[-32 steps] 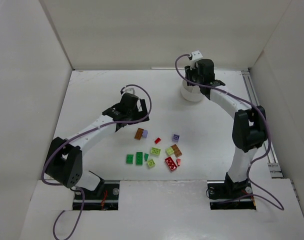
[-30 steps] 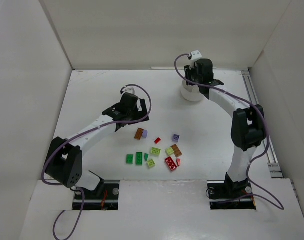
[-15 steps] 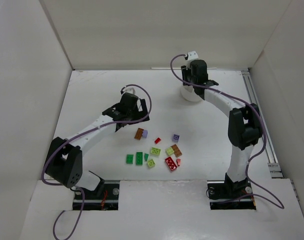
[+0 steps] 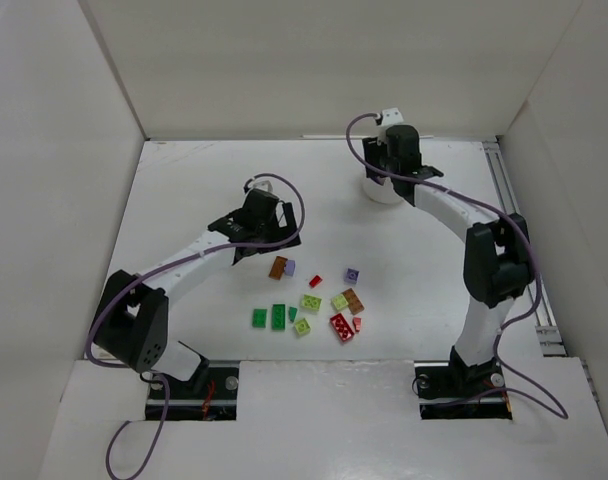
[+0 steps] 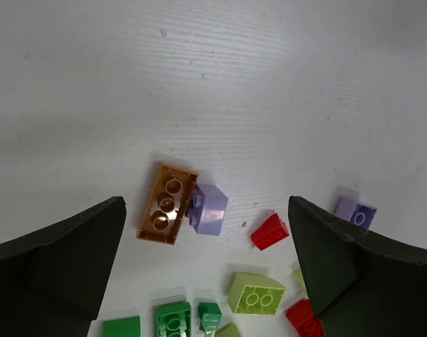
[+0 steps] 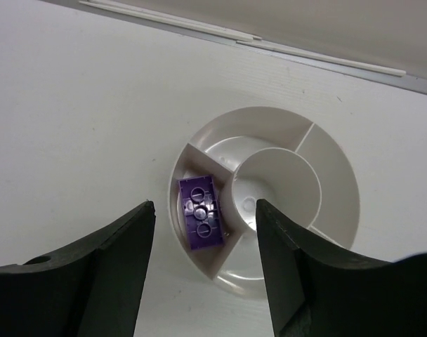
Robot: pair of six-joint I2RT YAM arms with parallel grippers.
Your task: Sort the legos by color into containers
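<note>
Right gripper (image 6: 205,205), fingers spread apart and empty, hangs over the white divided dish (image 6: 259,130) at far right. A purple brick (image 6: 201,223) lies in its left wedge. Left gripper (image 5: 205,203), also spread, hovers over an orange-brown brick (image 5: 167,203) lying against a lavender brick (image 5: 208,209).

Lab rig — white enclosure walls (image 4: 314,60).

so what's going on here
The robot is sorting legos by color. The right tool hangs open over the white dish, where one purple brick lies in a wedge compartment. The left tool hovers open above an orange-brown brick and a lavender brick on the table. The rest lie loose nearby.
</note>
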